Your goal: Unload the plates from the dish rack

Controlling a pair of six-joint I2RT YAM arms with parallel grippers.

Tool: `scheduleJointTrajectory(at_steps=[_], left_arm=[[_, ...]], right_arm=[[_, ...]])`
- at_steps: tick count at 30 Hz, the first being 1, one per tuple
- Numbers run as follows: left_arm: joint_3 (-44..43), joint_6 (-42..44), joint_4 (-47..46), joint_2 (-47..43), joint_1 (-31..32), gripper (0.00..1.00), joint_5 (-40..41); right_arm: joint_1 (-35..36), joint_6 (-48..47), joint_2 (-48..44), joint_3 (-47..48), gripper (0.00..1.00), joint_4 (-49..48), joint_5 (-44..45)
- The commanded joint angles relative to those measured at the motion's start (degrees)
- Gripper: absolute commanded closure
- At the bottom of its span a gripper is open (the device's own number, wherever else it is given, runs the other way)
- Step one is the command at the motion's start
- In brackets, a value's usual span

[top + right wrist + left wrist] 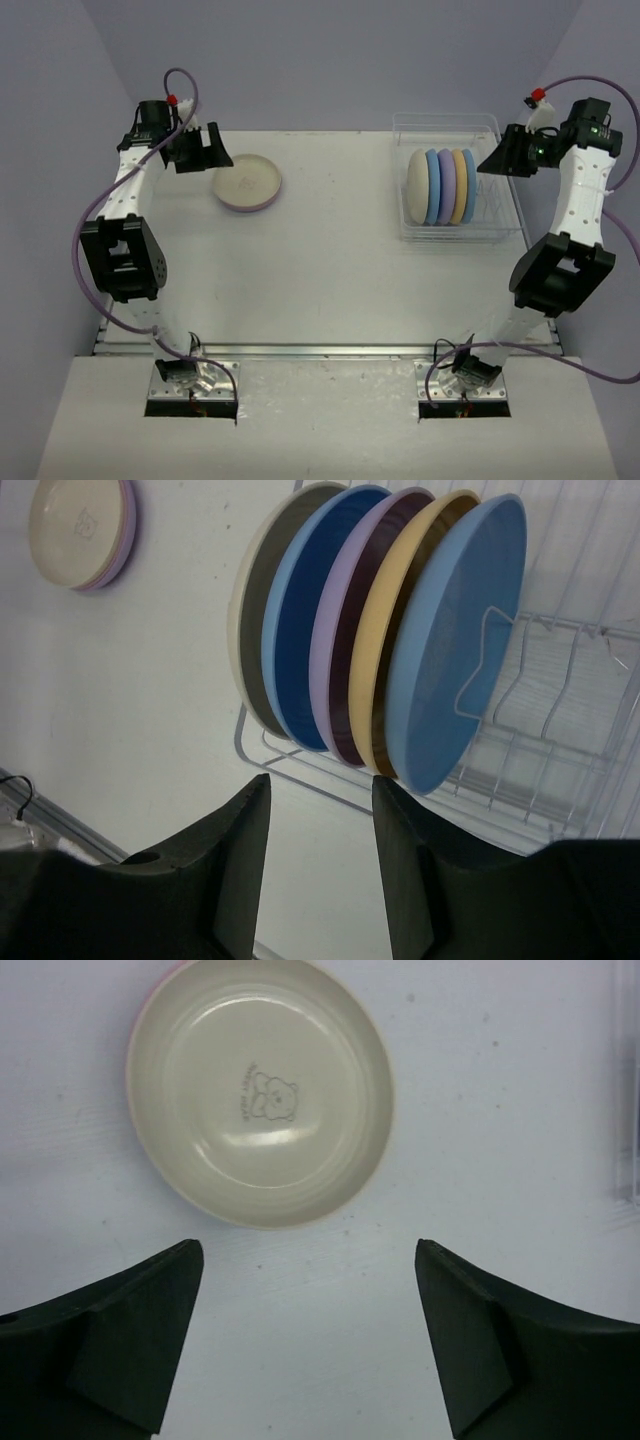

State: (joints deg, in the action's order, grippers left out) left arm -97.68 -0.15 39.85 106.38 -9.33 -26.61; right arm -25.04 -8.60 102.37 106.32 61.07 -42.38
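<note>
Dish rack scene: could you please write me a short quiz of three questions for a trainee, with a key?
1. How many plates stand on edge in the dish rack?
2. True or false: the left gripper is holding the cream plate that lies on the table.
3. In the top view, which colour is the plate at the right end of the row, nearest the right gripper? A cream, B blue, C yellow.
Key: 1. Five. 2. False: its fingers are apart and empty, and the plate lies flat beyond them. 3. B.
</note>
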Motion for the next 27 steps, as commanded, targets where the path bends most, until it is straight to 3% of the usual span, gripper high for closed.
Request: scheduleJointTrajectory(at_steps=[1,3,10,27], left_arm=[[5.5,7.3,-2.2,-9.0,3.9,0.09,-5.0],[7.7,9.1,-3.2,-11.9,5.8,0.00,-5.0],[11.0,9.0,-3.7,-17.6,11.4,0.00,-3.4],[12.7,8.2,-3.6,-17.6,11.8,0.00,-1.3]], right_arm=[[-0.4,-5.0,3.7,6.3,0.56,3.6,-1.8],[-0.4,-6.5,7.0,8.8,0.59,6.0,-2.0],[-0.4,-8.0,11.8,11.4,0.63,6.3,-0.7],[-0.4,-11.0,20.3,13.0,0.68,9.3,-7.6]])
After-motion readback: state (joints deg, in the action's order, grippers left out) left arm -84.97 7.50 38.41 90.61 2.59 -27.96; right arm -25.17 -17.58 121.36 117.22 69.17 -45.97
